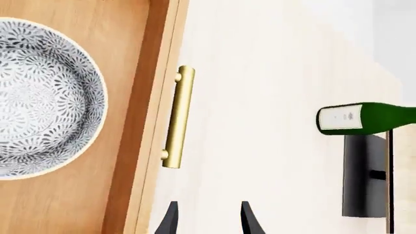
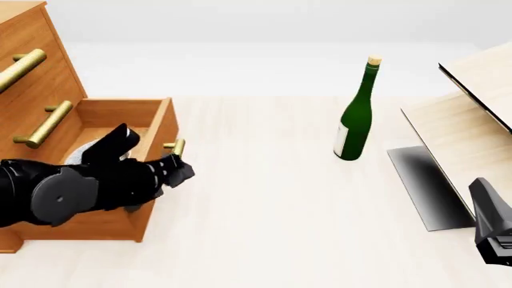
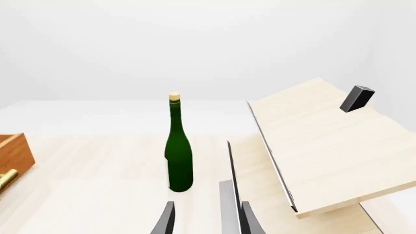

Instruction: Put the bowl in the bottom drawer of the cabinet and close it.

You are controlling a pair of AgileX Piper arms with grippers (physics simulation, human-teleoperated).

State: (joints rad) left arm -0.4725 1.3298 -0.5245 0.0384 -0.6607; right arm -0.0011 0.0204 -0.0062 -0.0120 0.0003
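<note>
Bowl first: the small round white bowl with a fine grey speckled pattern (image 1: 40,100) already lies inside the pulled-out bottom drawer (image 2: 156,129), an orange-brown wooden box at the foot of the tall orange-brown wooden cabinet (image 2: 36,78) by the tabletop's left edge. What remains, I judge, is the closing push. The drawer's brass cylindrical bar handle (image 1: 177,117) runs along the drawer front, and the left gripper (image 1: 206,217) sits just outside that front, its jaws spread and holding nothing, with the handle close ahead of the fingertips. The left arm is plainly the nearer one, so the push should go against the drawer front, toward the cabinet. Mid-table stands a tall green glass bottle (image 2: 357,114), well clear. The right gripper (image 3: 206,219), jaws also spread and empty, waits near the tabletop's right edge beside the pale slanted wooden structure (image 3: 325,146).
</note>
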